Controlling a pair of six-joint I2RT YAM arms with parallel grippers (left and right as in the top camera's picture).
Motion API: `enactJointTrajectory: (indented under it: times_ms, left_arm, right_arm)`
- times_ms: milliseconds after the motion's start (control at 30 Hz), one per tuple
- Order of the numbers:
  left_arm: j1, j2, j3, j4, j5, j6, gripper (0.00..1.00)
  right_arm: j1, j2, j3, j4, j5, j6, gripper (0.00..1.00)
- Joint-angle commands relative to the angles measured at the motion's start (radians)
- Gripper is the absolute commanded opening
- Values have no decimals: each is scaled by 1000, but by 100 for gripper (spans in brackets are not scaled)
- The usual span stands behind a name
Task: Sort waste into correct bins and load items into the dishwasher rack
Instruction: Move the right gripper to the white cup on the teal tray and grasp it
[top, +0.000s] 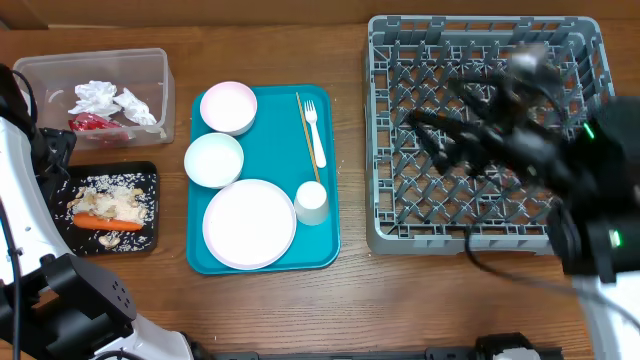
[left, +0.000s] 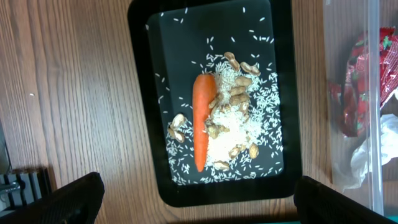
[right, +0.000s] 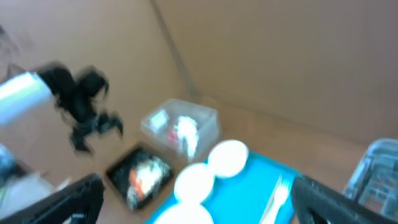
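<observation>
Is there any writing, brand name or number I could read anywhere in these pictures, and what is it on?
None can be read. The red wrapper in the clear tub has printed markings, too blurred to read.

My fingers are black, the carrot orange, the rice pale on a black tray, the wrapper red, the napkins white, the tub clear, the serving tray teal, the rack grey lattice, the table wood-grained brown.
</observation>
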Motion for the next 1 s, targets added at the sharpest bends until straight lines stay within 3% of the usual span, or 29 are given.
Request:
enactJointTrajectory:
  times_ms: [0, 200, 433, 967]
  left_arm:
    - [-2, -17, -4, 0, 1, -24, 100]
    - [-2, -17, -4, 0, 1, -25, 100]
    - [-2, -17, -4, 0, 1, -24, 100]
    - [-2, -17, -4, 0, 1, -25, 100]
  right_arm:
    - [132, 161, 196, -167, 118, -177, 100]
    - [362, 379, 361, -441, 597, -196, 100]
    - [478, 491, 348, -462, 521, -195, 100]
    - [608, 854, 346, -561, 686, -84, 100]
